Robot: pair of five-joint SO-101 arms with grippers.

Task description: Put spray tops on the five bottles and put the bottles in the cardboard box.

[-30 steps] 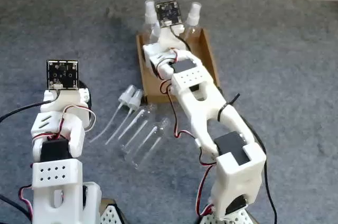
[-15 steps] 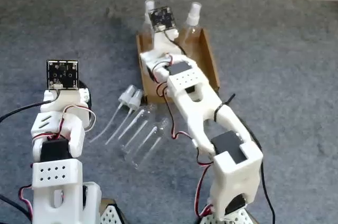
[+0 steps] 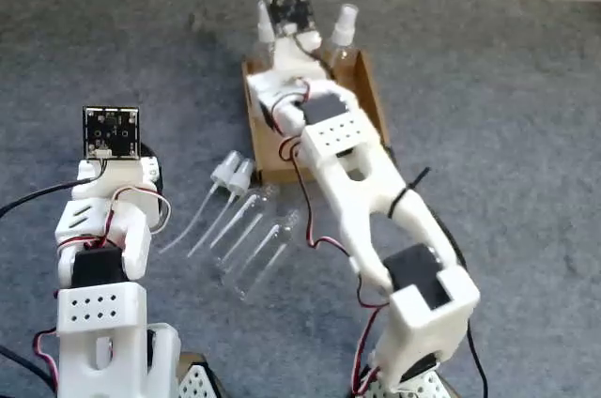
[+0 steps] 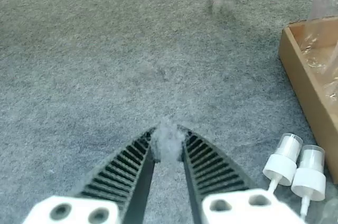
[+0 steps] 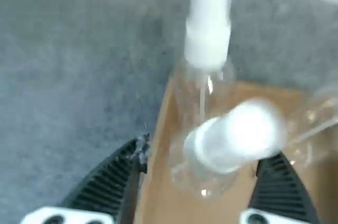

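High view: at the left, the left claw [image 4: 167,140] is closed, tips together, with nothing in it. In the middle, two loose spray tops [image 3: 233,173] lie on the grey carpet [image 3: 488,135], just beside two clear bottles [image 3: 268,215] on their sides. To the right, the right claw [image 5: 203,160] gapes wide on either side of a capped bottle [image 5: 232,134] inside the cardboard box [image 3: 373,98]

Right arm [image 3: 349,156] over cardboard box [image 3: 374,102], capped bottles [image 3: 342,41] standing inside, loose spray tops [image 3: 232,171] beside box
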